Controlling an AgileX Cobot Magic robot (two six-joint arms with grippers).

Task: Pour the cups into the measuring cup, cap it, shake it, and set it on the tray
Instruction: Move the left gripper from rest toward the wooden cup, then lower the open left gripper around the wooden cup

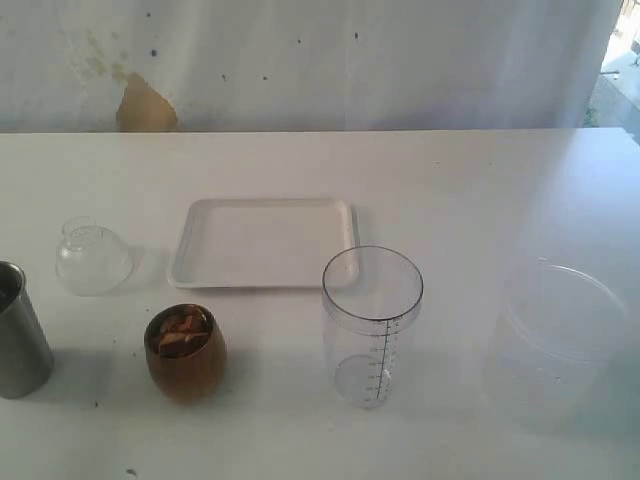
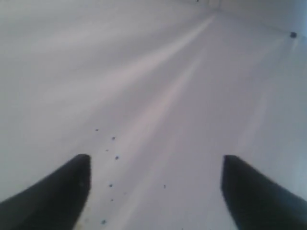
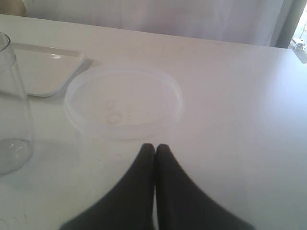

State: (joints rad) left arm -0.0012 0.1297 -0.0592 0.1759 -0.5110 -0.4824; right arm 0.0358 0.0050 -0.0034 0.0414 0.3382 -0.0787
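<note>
Our left end effector hangs released, right end effector clenched empty, the measuring cup standing uncapped so we can pour.

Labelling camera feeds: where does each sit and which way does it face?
Exterior: above the table, looking down on tray and measuring cup; no robot part shows.
Left wrist: on left arm, facing the table; open left gripper shows.
Right wrist: on right arm, facing wide container; shut right gripper shows.
Shared: exterior and right wrist both show tray, measuring cup, container.
</note>
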